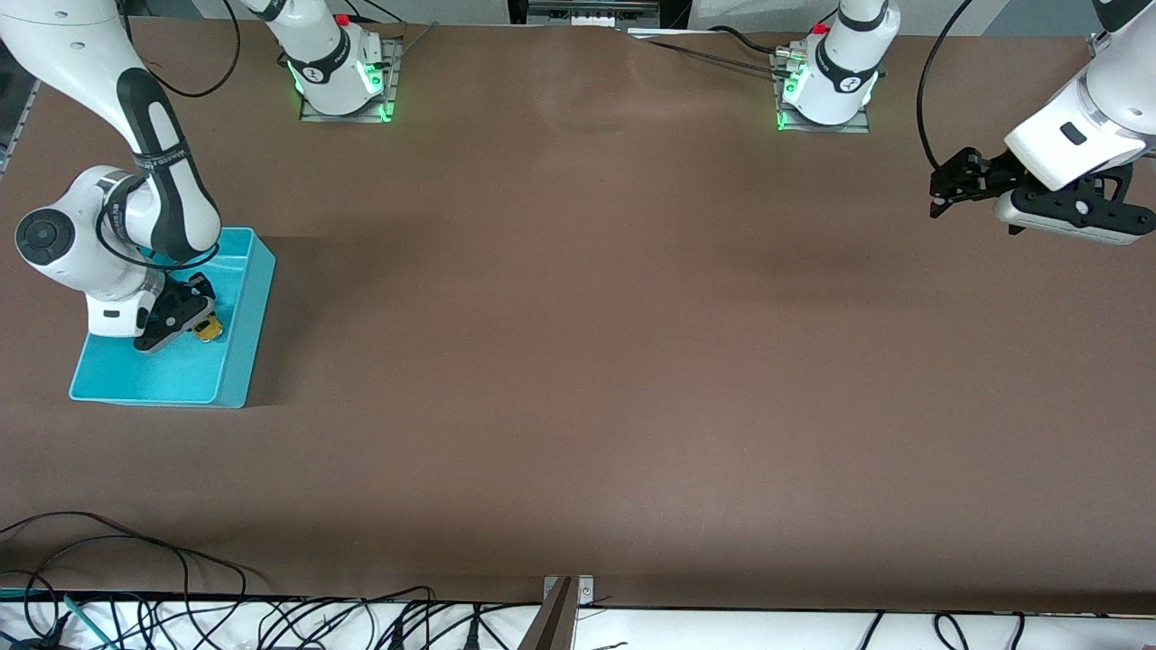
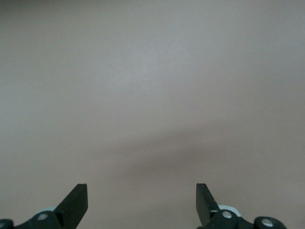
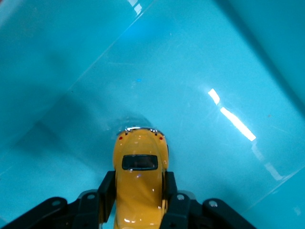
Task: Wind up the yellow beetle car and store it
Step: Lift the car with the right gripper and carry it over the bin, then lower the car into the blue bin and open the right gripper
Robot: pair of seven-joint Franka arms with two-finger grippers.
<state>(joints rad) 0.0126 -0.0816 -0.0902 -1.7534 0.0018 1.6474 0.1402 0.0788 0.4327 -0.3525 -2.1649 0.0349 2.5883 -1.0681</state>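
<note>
Yellow beetle car (image 3: 139, 183) — glossy, dark window — inside teal bin (image 3: 228, 71).

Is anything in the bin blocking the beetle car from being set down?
Nothing visible. The right end effector holds the yellow beetle car inside the teal bin, with only bare bin floor around it. The left end effector waits open over the table.

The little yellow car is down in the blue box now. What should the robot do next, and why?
Probably open the right gripper and let go. Its fingers clamp the yellow beetle car inside the teal bin, low over the floor, so storing seems to need only the release. The left gripper waits open above bare table.
</note>
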